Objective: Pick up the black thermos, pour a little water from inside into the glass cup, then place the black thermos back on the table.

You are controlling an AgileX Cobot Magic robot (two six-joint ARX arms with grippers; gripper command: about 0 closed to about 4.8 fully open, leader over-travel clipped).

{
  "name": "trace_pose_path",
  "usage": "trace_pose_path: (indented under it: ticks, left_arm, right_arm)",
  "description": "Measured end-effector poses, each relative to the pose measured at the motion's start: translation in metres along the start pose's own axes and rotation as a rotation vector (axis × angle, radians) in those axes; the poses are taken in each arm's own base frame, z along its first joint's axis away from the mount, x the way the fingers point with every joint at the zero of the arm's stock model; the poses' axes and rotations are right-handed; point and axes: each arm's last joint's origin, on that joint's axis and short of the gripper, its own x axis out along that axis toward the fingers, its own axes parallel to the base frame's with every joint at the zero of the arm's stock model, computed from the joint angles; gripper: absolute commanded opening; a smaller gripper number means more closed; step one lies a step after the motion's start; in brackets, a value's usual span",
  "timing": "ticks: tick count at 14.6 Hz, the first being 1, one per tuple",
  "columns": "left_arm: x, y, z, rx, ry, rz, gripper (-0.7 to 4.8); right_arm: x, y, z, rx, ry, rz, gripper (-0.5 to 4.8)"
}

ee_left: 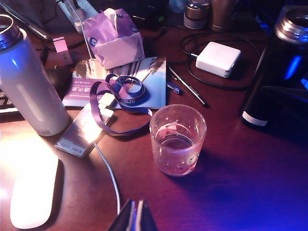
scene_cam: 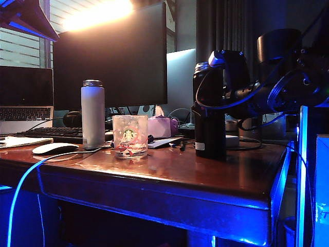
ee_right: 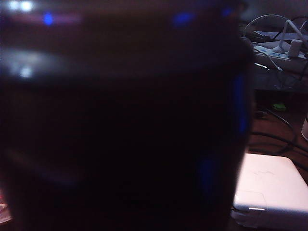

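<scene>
The right arm reaches in level from the right of the exterior view, its wrist wrapped in cables. The right hand (scene_cam: 205, 105) sits against the upper half of the upright black thermos (scene_cam: 209, 139); whether its jaws grip cannot be told, since the right wrist view is filled by the dark body. The left hand (ee_left: 135, 219) hovers above the table (ee_left: 231, 192), fingertips pressed together.

Exterior faces the table (scene_cam: 216, 170) low; wrist cameras look closer.
</scene>
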Motion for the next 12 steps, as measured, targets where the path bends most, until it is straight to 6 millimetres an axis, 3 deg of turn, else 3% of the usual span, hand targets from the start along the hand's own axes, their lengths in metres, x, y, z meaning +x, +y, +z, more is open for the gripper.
trace_pose_path:
  ticks: [8, 12]
  left_arm:
    - [0.000, 0.000, -0.001, -0.003, 0.005, -0.002, 0.28]
    - [0.000, 0.000, -0.001, -0.003, 0.006, -0.002, 0.28]
  right_arm:
    - [0.006, -0.001, 0.005, 0.048, -0.001, -0.001, 1.57]
    - [0.029, 0.014, 0.031, 0.043, -0.044, 0.041, 1.57]
